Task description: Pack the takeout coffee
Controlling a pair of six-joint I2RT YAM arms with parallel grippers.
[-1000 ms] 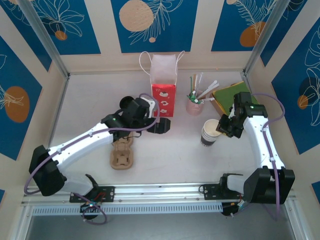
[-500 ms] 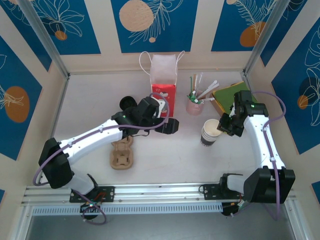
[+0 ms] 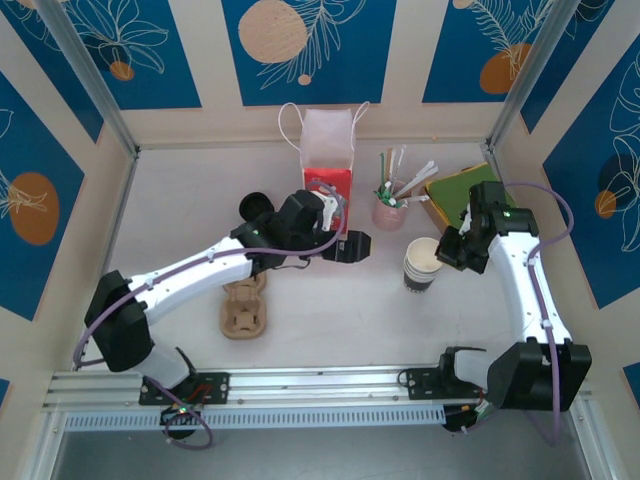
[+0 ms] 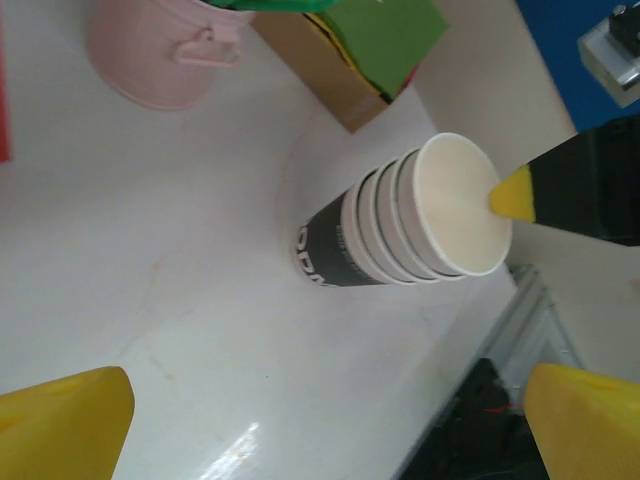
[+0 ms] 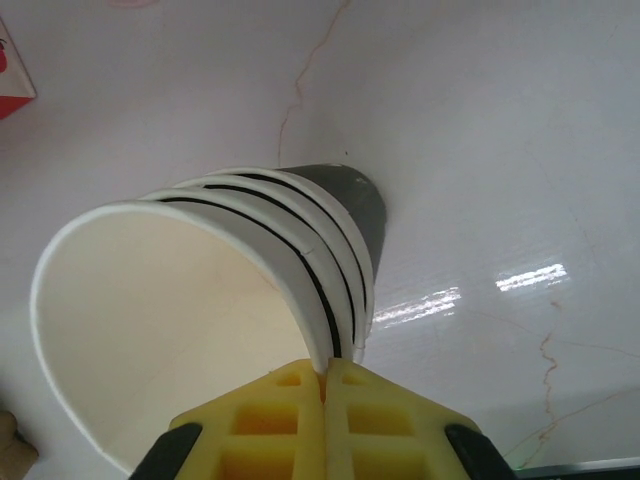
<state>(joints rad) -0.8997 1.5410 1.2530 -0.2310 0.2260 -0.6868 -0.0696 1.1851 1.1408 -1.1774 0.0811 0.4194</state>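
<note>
A stack of round black lids stands at the left behind my left arm. A stack of lidless white paper cups (image 3: 421, 265) (image 4: 400, 225) (image 5: 230, 290) with a dark band stands at the right. My right gripper (image 3: 447, 254) (image 5: 325, 372) is shut on the rim of the top cup, one pad inside and one outside. My left gripper (image 3: 352, 247) (image 4: 320, 425) hovers open over bare table, left of the stack and facing it. The right gripper's yellow fingertip (image 4: 514, 194) shows at the top cup's rim.
A red and white paper bag (image 3: 327, 185) stands open at the back centre. A pink cup of stirrers (image 3: 389, 210) (image 4: 165, 55) and a green-topped box (image 3: 460, 190) (image 4: 375, 40) sit behind the stack. A brown pulp cup carrier (image 3: 243, 305) lies under the left arm.
My left arm has reached to the right, carrying its open gripper towards the cup stack. The right gripper has closed the last bit onto the top cup's rim.
</note>
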